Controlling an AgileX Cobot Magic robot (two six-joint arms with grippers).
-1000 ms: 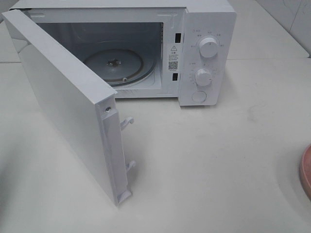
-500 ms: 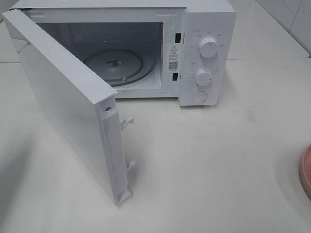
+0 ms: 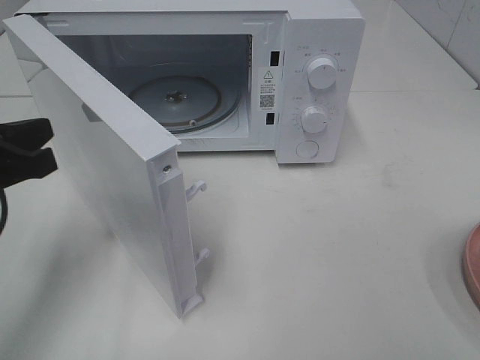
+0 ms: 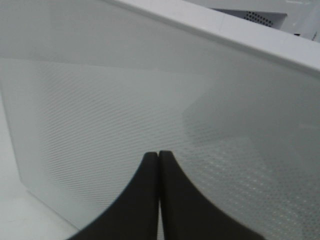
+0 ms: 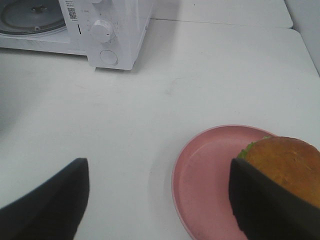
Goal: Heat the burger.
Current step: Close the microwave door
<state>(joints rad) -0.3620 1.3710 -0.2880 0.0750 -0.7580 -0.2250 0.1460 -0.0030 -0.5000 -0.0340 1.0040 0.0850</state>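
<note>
A white microwave (image 3: 225,75) is standing with its door (image 3: 105,165) swung wide, baring the glass turntable (image 3: 176,101) inside, as the left gripper (image 4: 158,156), fingers pressed together on nothing, is hovering just beside the door's outer face. Well to the right of the microwave, the burger (image 5: 285,167) is sitting on a pink plate (image 5: 210,170) on the white table (image 3: 337,247), with the right gripper (image 5: 157,187) hanging above the plate, jaws spread wide and gripping nothing.

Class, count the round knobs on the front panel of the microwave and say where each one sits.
2. The upper knob sits near the top of the control panel; the lower knob sits directly beneath it. Below them is a flat round button, not a knob. None seem hidden.
</note>
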